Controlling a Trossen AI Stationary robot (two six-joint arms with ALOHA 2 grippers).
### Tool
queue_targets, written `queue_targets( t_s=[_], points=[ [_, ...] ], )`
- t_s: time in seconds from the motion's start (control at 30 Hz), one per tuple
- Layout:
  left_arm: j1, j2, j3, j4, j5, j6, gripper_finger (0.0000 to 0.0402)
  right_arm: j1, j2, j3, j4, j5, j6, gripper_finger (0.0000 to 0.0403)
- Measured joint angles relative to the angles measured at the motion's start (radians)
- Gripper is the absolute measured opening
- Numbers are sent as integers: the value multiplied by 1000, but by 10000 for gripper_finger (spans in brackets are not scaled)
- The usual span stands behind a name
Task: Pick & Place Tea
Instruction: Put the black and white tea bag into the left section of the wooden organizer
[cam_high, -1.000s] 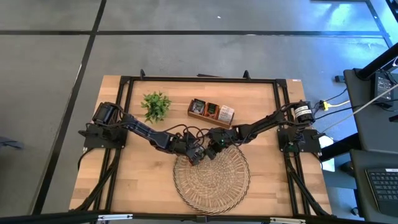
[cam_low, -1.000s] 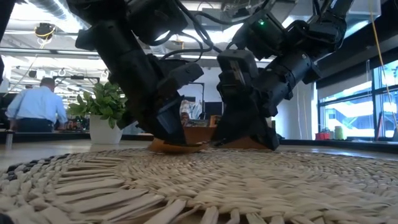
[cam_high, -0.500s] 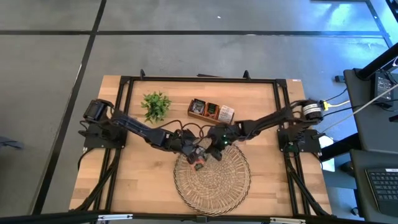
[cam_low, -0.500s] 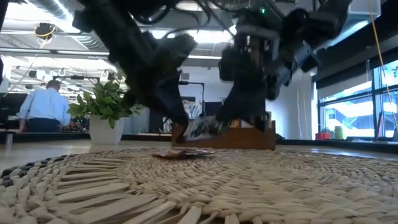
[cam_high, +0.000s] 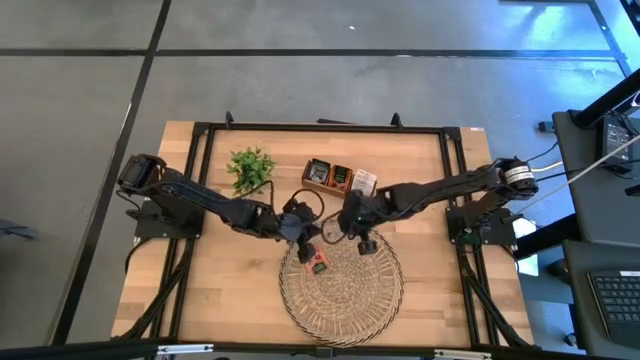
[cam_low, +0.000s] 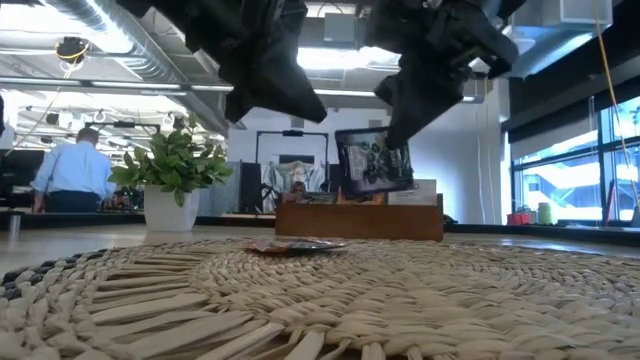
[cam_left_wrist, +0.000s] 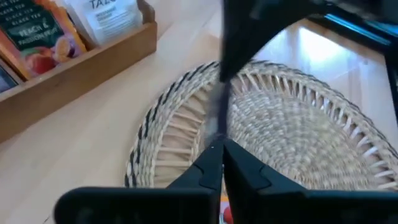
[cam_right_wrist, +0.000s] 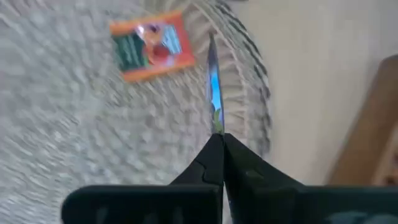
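Note:
A dark tea sachet (cam_low: 375, 160) hangs above the far edge of the round woven tray (cam_high: 345, 295), with my right gripper (cam_right_wrist: 219, 140) shut on it. In the right wrist view the sachet shows edge-on. An orange tea sachet (cam_high: 317, 263) lies flat on the tray's far part, also seen in the right wrist view (cam_right_wrist: 152, 45). My left gripper (cam_left_wrist: 222, 155) is shut with nothing in it. It hovers just left of the right gripper (cam_high: 345, 226), above the tray's far rim. My right gripper pinches the dark sachet between its two fingers at the sachet's upper edge (cam_low: 398, 138). The fingers come from above, slanting down. The sachet hangs below them, upright and slightly tilted, lifted clear of the tray; its thin edge (cam_right_wrist: 216, 121) sticks out from the fingertips.
A brown wooden box (cam_high: 340, 178) holding more sachets stands just beyond the tray. A small green plant (cam_high: 250, 170) in a white pot stands at the far left. A person shows in the room behind (cam_low: 70, 170). Bare table lies left and right of the tray.
Both grippers have risen from the tray's far edge. My right gripper has rolled and lifted the dark sachet, which now hangs upright clear of the tray. The orange sachet has stayed lying on the tray.

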Motion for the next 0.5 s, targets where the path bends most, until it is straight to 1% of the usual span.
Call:
queue_targets(
  t_s=[0.1,0.2,0.33,0.4,0.5],
  points=[
    [-4,1,0,1,-1,19,13,10,1,4,-16,57,-14,5],
    [-10,11,0,0,-22,66,18,19,2,3,-7,92,17,5],
    [-16,35,-1,25,-49,156,33,26,2,-1,16,101,67,5],
    [-19,54,1,75,-57,191,42,30,2,-1,22,102,77,5],
    [-20,64,0,90,-64,231,54,37,2,-1,21,101,78,5]
  ],
)
